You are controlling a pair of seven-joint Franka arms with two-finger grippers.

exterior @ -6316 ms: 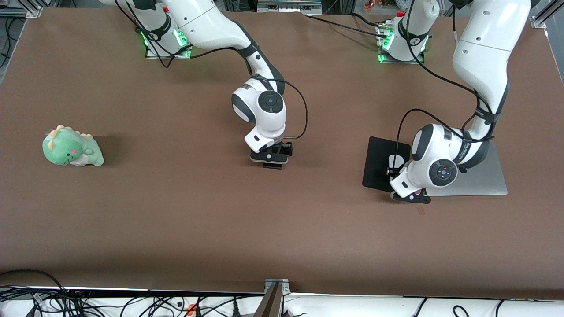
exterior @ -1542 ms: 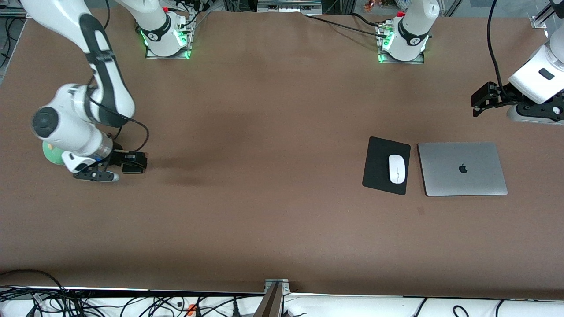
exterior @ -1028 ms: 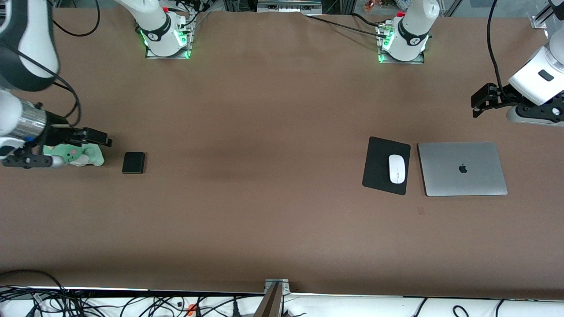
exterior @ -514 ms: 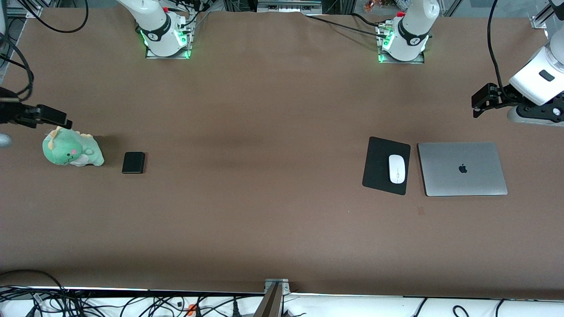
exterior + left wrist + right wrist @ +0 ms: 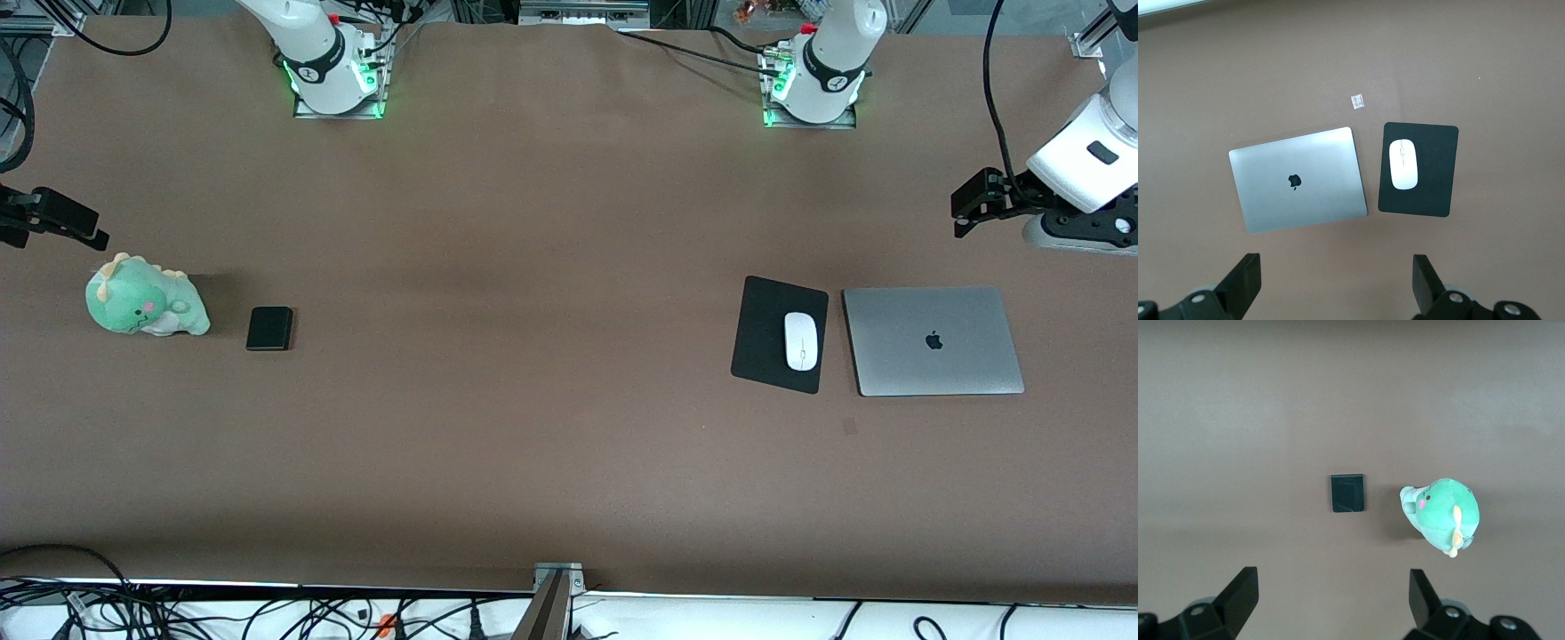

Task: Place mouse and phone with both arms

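Observation:
The white mouse (image 5: 801, 341) lies on a black mouse pad (image 5: 765, 331) toward the left arm's end of the table; it also shows in the left wrist view (image 5: 1404, 164). The black phone (image 5: 269, 328) lies flat on the table beside a green plush toy (image 5: 144, 307); it also shows in the right wrist view (image 5: 1347, 493). My left gripper (image 5: 969, 206) is open and empty, raised at the table's edge at the left arm's end. My right gripper (image 5: 62, 224) is open and empty, raised at the table's edge at the right arm's end, above the plush toy.
A closed silver laptop (image 5: 933, 340) lies beside the mouse pad. A small paper scrap (image 5: 850, 427) lies nearer the front camera than the pad. The brown table (image 5: 533, 356) is bare in the middle. Cables run along the front edge.
My right gripper let go of the phone beside the plush toy, then rose and drew back toward the table's edge. The left arm has risen.

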